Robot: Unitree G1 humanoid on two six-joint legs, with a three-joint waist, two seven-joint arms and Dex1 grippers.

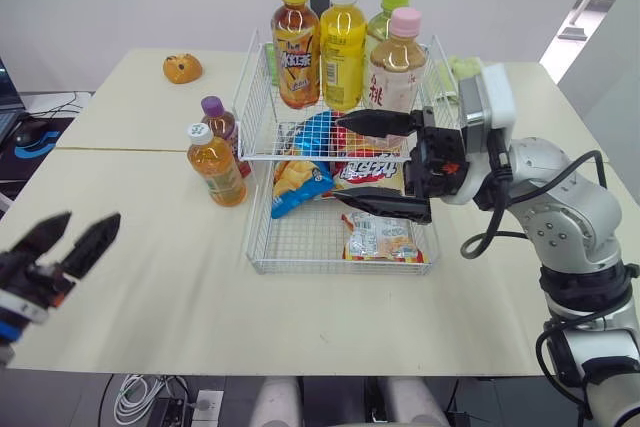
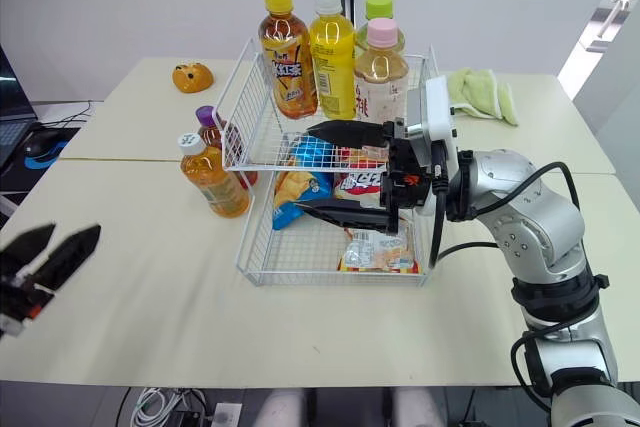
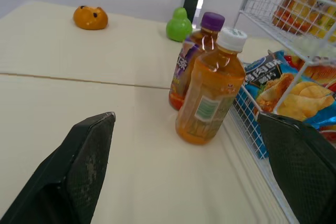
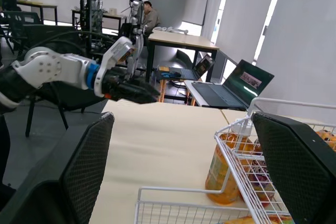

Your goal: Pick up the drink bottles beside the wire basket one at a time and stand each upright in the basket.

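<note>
Left wrist view: white-capped bottle [image 3: 207,98] and purple-capped bottle [image 3: 190,66] stand just beside the basket [image 1: 330,267]. Your left claw [image 1: 82,219], open and empty at the table's [image 1: 200,287] near edge, faces them, I think to grasp. Right claw [image 1: 343,162] is open too.

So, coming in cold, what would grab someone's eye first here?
Four drink bottles stand upright on the wire basket's top shelf, snack bags in the tier below. The open right pincer hovers at the basket's front, while a white-capped bottle and a purple-capped bottle stand on the table at its left.
</note>
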